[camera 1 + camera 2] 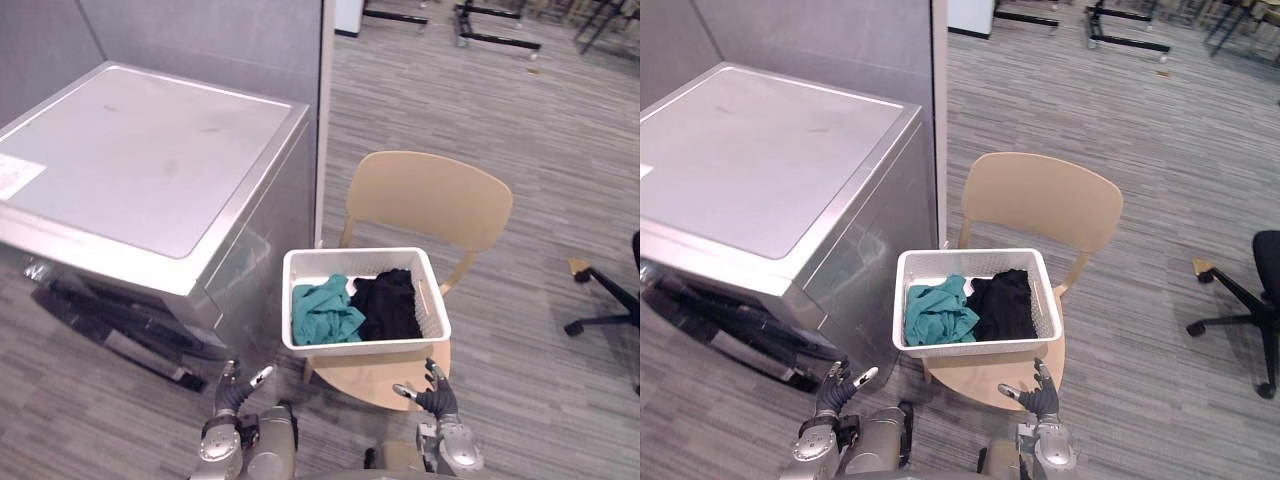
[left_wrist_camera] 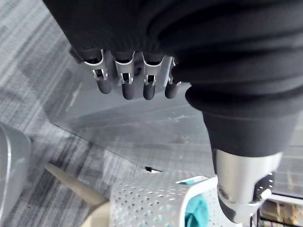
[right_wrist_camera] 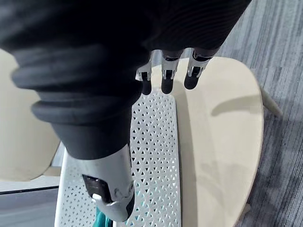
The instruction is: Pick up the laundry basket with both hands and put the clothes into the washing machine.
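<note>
Our left hand's point(image 1: 232, 395) fingers point(image 2: 124, 84) hang straight and loosely spread, holding nothing. The right hand's point(image 1: 437, 398) fingers point(image 3: 164, 80) are likewise relaxed and empty. Both hands sit below the near wall of the laundry basket point(image 1: 366, 347), one towards each near corner and apart from it. The basket rests on the seat of a tan chair point(image 1: 430, 200), with a teal garment point(image 1: 325, 312) in its left half and a black garment point(image 1: 388, 305) in its right. The washing machine point(image 1: 140, 160) stands just left of the basket, its steel side close to the basket's left wall.

We judge the grasp not yet begun, and several things could spoil it. The gap left of the basket is narrow, so our left hand may knock the machine or shove the basket sideways across the seat. If one hand closes before the other, the light basket may tip and spill the clothes. Our fingers could snag in the perforated walls rather than hook under the rim. The chair's backrest behind the basket may catch it on the lift. We cannot tell whether the machine's door is open.
</note>
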Controlling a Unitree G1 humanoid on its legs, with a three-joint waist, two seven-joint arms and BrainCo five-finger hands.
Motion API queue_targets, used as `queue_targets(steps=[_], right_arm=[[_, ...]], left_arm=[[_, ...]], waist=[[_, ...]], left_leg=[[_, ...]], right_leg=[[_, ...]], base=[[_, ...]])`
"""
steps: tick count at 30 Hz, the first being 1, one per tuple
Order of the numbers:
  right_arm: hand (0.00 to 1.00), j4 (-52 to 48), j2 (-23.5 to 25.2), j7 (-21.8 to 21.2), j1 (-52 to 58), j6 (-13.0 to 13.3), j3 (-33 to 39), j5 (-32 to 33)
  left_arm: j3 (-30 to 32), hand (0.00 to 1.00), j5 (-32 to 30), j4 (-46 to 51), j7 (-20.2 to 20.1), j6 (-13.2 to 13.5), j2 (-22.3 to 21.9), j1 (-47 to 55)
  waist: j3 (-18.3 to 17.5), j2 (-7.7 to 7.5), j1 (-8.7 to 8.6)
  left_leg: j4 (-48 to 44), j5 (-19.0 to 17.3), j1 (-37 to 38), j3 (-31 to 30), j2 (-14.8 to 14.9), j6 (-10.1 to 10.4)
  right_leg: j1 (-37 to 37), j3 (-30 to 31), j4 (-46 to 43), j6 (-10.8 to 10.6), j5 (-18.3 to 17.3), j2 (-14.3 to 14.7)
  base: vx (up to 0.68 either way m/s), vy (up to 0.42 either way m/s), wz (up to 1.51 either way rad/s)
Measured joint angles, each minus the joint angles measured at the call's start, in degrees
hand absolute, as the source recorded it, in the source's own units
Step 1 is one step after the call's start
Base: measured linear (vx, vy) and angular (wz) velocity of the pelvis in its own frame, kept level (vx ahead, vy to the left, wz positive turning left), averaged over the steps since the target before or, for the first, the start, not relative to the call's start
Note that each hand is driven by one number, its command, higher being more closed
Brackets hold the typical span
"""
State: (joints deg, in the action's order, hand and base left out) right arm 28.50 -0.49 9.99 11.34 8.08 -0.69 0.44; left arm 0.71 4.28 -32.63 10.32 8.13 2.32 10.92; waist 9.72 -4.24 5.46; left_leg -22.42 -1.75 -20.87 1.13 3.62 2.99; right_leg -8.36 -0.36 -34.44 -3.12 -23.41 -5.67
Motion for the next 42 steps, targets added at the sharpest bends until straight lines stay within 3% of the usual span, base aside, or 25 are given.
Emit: queue_targets(steps=[2, 3, 4, 6, 7, 8, 9, 10, 13, 16, 19, 23, 29, 32, 35, 39, 42], right_arm=[[0.00, 1.0, -1.7, 1.2, -3.0, 0.4, 0.1, 0.8], [0.00, 1.6, -2.2, 1.3, -3.4, 0.4, -0.1, 1.1], [0.00, 4.0, -1.6, 1.6, -5.4, 0.2, 0.2, 1.3], [0.00, 4.4, -1.6, 2.0, -5.6, 0.1, 0.2, 1.3], [0.00, 4.4, -1.7, 2.2, -5.5, 0.2, 0.2, 1.3], [0.00, 4.5, -2.3, 2.2, -5.3, 0.2, 0.3, 1.3], [0.00, 4.8, -2.7, 2.2, -5.6, 0.3, 0.4, 1.3], [0.00, 5.3, -2.8, 2.2, -6.0, 0.4, 0.4, 1.3], [0.00, 7.3, -3.2, 2.0, -7.6, 0.4, 0.3, 1.3], [0.00, 7.8, -2.5, 0.6, -8.7, 0.5, -0.5, 1.4], [0.00, 8.5, -2.6, -1.8, -10.6, 0.6, -3.5, 1.8], [0.00, 9.2, -2.2, -4.3, -15.5, 0.5, -10.5, 2.2], [0.00, 9.6, -1.3, -4.5, -31.6, 1.6, -16.2, 2.2], [0.00, 12.8, -1.7, -2.2, -42.5, 2.7, -15.8, 1.6], [0.00, 16.1, -4.3, 0.4, -51.5, 2.7, -11.8, 1.2], [0.00, 17.7, -8.7, 7.8, -60.6, 2.5, -2.4, -0.9], [0.00, 17.6, -9.8, 11.3, -62.2, 2.2, -2.4, -1.0]], left_arm=[[-0.6, 0.00, 0.1, 0.0, 0.9, 0.0, -2.6, -1.1], [-0.7, 0.00, 0.1, -0.1, 1.1, 0.0, -3.2, -1.2], [-1.3, 0.00, 0.1, -1.6, 1.1, 0.0, -3.6, -2.4], [-1.3, 0.00, -0.2, -2.4, 1.1, 0.0, -3.5, -3.0], [-1.4, 0.00, -0.3, -2.5, 1.1, 0.0, -3.3, -2.9], [-1.8, 0.00, -0.4, -3.5, 1.1, 0.1, -3.2, -3.1], [-1.9, 0.00, -0.5, -5.2, 1.1, 0.1, -3.0, -3.8], [-2.0, 0.00, -0.5, -6.3, 1.1, 0.1, -2.7, -4.2], [-3.0, 0.00, -0.7, -9.8, 1.0, 0.2, -1.1, -5.9], [-3.5, 0.00, -2.5, -12.5, 0.9, 0.1, 1.7, -6.1], [-3.5, 0.00, -2.9, -13.5, 0.9, 0.1, 3.1, -4.2], [-2.8, 0.00, -3.7, -14.1, 0.8, 0.5, 4.2, -3.6], [-2.2, 0.00, -4.9, -12.9, 0.9, 1.7, 4.4, -6.3], [-2.3, 0.00, -4.9, -11.8, 1.0, 2.3, 4.7, -7.2], [-2.3, 0.00, -4.7, -9.6, 1.0, 2.5, 4.4, -7.5], [-2.3, 0.00, -3.1, -8.0, 2.5, 4.0, 3.7, -7.7], [-2.4, 0.00, -2.3, -7.3, 3.6, 4.6, 3.0, -8.6]], waist=[[0.2, 2.81, -0.20], [0.1, 3.43, -0.34], [0.5, 3.86, -0.86], [1.1, 2.82, -1.64], [1.1, 2.64, -1.68], [1.1, 2.68, -1.73], [0.7, 3.75, -1.70], [0.7, 3.78, -1.83], [0.3, 5.75, -3.25], [0.8, 4.33, -2.77], [0.7, 4.20, -1.30], [0.8, 4.27, -0.81], [4.7, 4.75, 4.64], [8.3, 5.47, 5.39], [11.4, 5.76, 7.94], [13.7, 6.44, 8.25], [14.2, 6.89, 8.59]], left_leg=[[8.5, 7.9, -1.8, -4.0, 0.0, 1.1], [12.5, 8.7, -1.2, -4.5, 0.3, 1.0], [14.0, 7.1, -1.5, 0.7, 1.8, -1.7], [6.0, 7.1, -1.7, 6.7, 2.3, -1.7], [3.3, 6.7, -1.1, 7.8, 2.4, -1.3], [0.0, 3.1, 0.2, 8.3, 2.8, -0.6], [-0.7, 0.0, 2.1, 8.7, 3.3, -0.6], [0.1, -0.7, 3.1, 8.7, 3.4, -0.2], [11.4, -0.1, 8.3, 7.1, 2.3, 0.8], [13.8, 2.1, 8.6, 4.1, 0.2, 0.0], [14.7, 2.5, 9.6, 2.8, -1.8, -0.6], [15.9, 3.2, 7.9, 0.7, -3.2, -1.7], [13.5, 4.2, 2.2, -3.5, -4.5, -2.7], [13.4, 5.2, -0.7, -5.8, -5.0, -2.5], [13.4, 5.8, -2.7, -7.0, -5.3, -1.9], [13.8, 6.9, -6.1, -8.0, -6.1, -1.5], [14.6, 7.8, -7.8, -8.6, -6.1, -1.4]], right_leg=[[-2.3, -4.7, 2.7, 1.8, -0.1, 1.6], [-2.7, -6.0, 3.1, 2.8, 0.6, 1.4], [-1.9, -10.9, 6.3, 4.4, 2.6, 0.8], [-0.7, -15.8, 7.1, 5.3, 3.6, -1.8], [-0.3, -16.9, 7.3, 5.2, 3.7, -2.5], [0.3, -19.2, 7.8, 5.3, 4.5, -3.2], [0.5, -21.3, 8.4, 5.1, 5.1, -3.8], [0.7, -22.4, 9.0, 4.8, 5.4, -4.1], [2.2, -27.6, 11.0, 3.1, 6.4, -4.4], [4.9, -29.7, 14.5, 0.9, 7.8, -4.7], [6.7, -30.4, 15.9, -0.3, 8.5, -5.8], [6.3, -32.3, 16.8, -1.1, 9.0, -6.3], [4.0, -35.1, 17.4, -1.0, 9.9, -5.8], [2.1, -35.7, 16.7, -0.8, 9.9, -5.7], [0.0, -35.8, 15.3, -0.7, 9.1, -6.1], [-4.7, -35.9, 10.5, -0.6, 6.8, -8.0], [-7.4, -36.1, 8.3, -0.2, 6.2, -8.5]], base=[[-0.20, -0.241, 0.82], [-0.27, -0.199, 1.33], [-0.18, -0.107, 1.24], [-0.18, -0.126, 1.28], [-0.18, -0.118, 1.12], [-0.12, -0.003, 0.99], [-0.10, 0.038, 0.97], [-0.07, 0.092, 1.03], [-0.05, 0.114, 1.04], [-0.06, 0.142, 0.64], [-0.02, 0.114, 0.28], [-0.03, 0.058, 0.30], [0.03, 0.003, 0.37], [0.03, -0.022, 0.41], [0.01, -0.024, 0.27], [-0.02, -0.035, 0.19], [0.01, -0.071, 0.08]])
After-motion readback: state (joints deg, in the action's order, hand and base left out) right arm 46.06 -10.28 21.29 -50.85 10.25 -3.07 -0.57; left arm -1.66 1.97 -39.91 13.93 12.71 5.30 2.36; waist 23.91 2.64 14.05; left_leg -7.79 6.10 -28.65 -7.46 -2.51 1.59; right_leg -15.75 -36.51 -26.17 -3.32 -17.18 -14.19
